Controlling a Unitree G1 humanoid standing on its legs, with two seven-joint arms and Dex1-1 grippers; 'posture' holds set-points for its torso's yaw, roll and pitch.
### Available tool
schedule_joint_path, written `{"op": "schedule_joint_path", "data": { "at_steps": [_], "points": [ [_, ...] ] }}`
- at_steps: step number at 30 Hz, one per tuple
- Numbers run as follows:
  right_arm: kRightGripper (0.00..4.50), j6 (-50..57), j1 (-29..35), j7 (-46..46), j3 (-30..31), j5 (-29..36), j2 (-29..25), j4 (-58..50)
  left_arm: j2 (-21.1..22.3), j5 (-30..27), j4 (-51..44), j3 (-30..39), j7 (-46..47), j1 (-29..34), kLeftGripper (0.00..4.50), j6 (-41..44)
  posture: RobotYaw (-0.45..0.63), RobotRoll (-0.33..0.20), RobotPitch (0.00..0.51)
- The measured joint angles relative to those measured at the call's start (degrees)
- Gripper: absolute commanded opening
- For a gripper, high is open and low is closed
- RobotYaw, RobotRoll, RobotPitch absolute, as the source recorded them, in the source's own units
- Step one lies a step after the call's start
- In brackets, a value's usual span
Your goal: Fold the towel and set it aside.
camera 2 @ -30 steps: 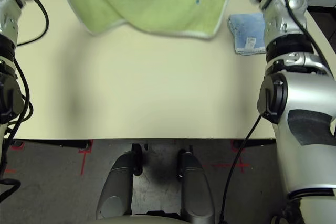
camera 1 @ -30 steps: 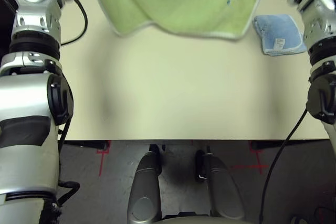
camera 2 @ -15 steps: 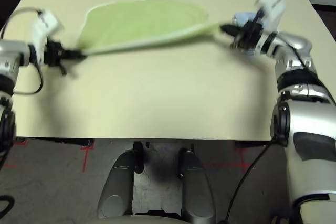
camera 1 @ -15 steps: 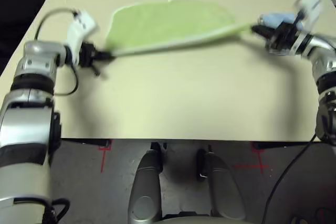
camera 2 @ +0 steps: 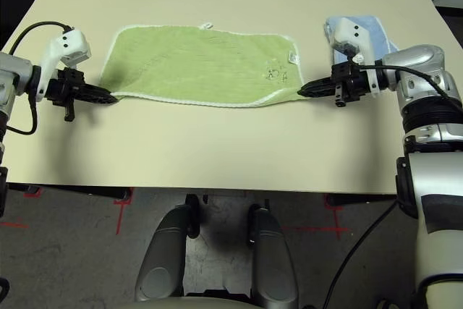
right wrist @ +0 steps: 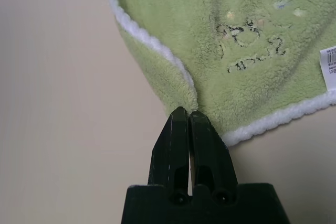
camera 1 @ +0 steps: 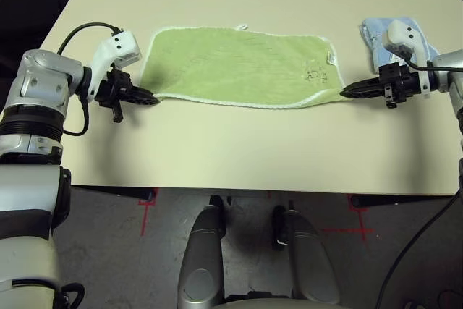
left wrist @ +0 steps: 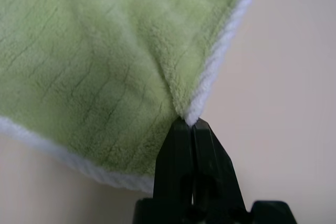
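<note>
The towel (camera 1: pixel 239 66) is light green terry with a white stitched edging, a small dark embroidered logo (right wrist: pixel 252 45) with a few pale dots of colour above it, and a white tag (right wrist: pixel 329 65) printed with dark marks. The folded cloth (camera 1: pixel 376 34) is light blue. The worktop (camera 1: pixel 239 150) is plain pale cream. Both claws, left (left wrist: pixel 190 127) and right (right wrist: pixel 185 115), are black.

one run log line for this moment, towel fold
stage: towel spread flat on table | left gripper: shut on near left corner | right gripper: shut on near right corner | blue cloth: beyond right gripper
</note>
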Motion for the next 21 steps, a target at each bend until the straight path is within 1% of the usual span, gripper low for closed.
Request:
{"op": "schedule_joint_path", "data": {
  "at_steps": [3, 5, 10, 14, 17, 21],
  "points": [
    [0.00, -0.7, -0.1, 0.0, 0.1, -0.4, -0.7, 0.1, 4.7, -6.5, -2.4, -7.9, -0.8, -1.4, 0.03, 1.9, 0.04, 0.000, 0.294],
    [0.00, -1.1, -0.3, 0.0, 0.2, -0.6, -0.8, 0.1, 6.7, -10.0, -4.0, -11.9, -0.9, -2.5, 0.03, 2.8, 0.04, 0.000, 0.295],
    [0.00, -2.3, -0.2, 0.8, 1.9, -1.1, -1.0, -0.1, 9.8, -16.4, -5.5, -20.8, -1.0, -4.4, 0.03, 3.1, 0.04, 0.000, 0.294],
    [0.00, -3.1, 0.4, 1.2, 5.4, -0.1, -2.3, -2.1, 11.1, -19.6, -6.5, -25.9, -1.0, -5.3, 0.03, 3.1, 0.04, 0.000, 0.293],
    [0.00, -2.7, 1.1, 1.2, 9.5, 2.9, -4.4, -5.4, 11.6, -20.9, -6.5, -28.6, -1.0, -6.7, 0.03, 3.0, 0.04, 0.000, 0.292],
    [0.00, -0.3, 1.4, 1.2, 13.4, 7.4, -7.3, -9.2, 11.7, -21.6, -5.7, -31.0, -1.0, -9.1, 0.03, 2.2, 0.04, 0.000, 0.292]
  ]
}}
